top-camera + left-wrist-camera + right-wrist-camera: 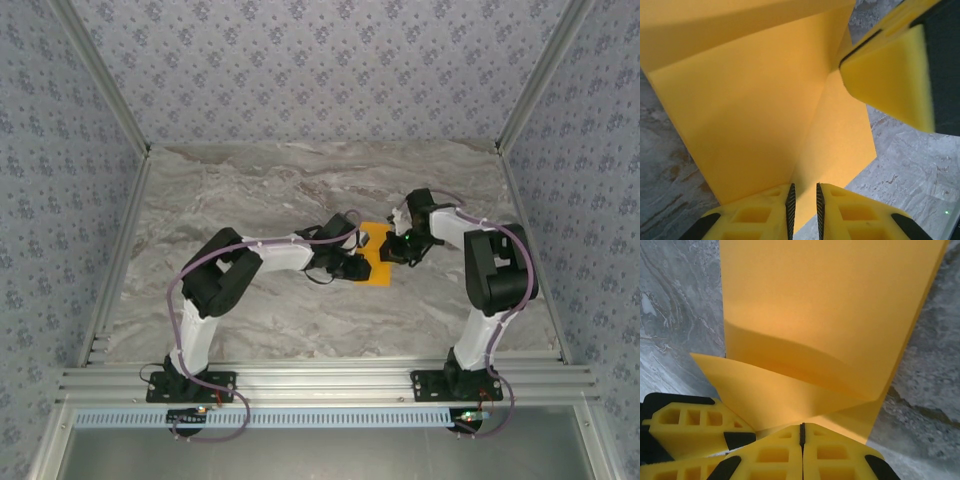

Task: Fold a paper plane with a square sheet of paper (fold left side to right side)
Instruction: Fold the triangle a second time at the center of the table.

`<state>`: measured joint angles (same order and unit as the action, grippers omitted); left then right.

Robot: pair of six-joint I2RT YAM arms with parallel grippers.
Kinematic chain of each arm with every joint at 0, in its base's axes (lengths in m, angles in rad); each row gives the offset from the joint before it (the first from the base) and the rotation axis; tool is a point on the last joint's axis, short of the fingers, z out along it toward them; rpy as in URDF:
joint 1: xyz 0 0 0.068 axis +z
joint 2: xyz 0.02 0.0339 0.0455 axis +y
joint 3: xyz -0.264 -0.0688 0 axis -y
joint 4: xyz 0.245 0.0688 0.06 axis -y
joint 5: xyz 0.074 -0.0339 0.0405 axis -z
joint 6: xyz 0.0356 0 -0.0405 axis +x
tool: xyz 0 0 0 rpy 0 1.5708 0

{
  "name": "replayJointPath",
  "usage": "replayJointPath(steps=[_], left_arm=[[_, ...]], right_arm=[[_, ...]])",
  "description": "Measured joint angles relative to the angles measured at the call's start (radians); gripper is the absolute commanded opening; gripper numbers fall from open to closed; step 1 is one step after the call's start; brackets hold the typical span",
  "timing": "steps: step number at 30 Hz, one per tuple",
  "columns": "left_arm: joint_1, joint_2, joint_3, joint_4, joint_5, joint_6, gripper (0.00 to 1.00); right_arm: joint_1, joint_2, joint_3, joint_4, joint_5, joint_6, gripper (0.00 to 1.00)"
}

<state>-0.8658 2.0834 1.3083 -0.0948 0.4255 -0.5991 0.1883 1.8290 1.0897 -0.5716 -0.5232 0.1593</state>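
Nearest, the left pincer (804, 200) is almost closed, with a slit showing at the edge of the square sheet of paper (379, 266); I can't tell if it grips. The sheet lies mid-surface (270, 180), half hidden by both arms, its long axis running near to far. The right pincer (801, 432) is clenched on a lifted fold.

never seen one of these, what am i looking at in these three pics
Two robot arms are bolted to a marbled table. The top picture looks down from above and behind them; the other two come from wrist cameras, so the yellow tips at the bottom are that arm's own pincer. An orange paper lies mid-table, partly lifted. The right pincer is shut on a raised flap. The left pincer is nearly closed with the paper's edge between its jaws; whether it grips is unclear.
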Motion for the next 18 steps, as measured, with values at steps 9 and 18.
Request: replayJointPath(steps=[9,18], left_arm=[[0.0,0.0,0.0,-0.001,-0.007,0.001,0.2],[0.0,0.0,-0.002,0.002,-0.007,0.003,0.19]], right_arm=[[0.003,0.04,0.03,-0.002,0.004,-0.001,0.07],[0.003,0.066,0.071,-0.032,0.039,-0.005,0.07]])
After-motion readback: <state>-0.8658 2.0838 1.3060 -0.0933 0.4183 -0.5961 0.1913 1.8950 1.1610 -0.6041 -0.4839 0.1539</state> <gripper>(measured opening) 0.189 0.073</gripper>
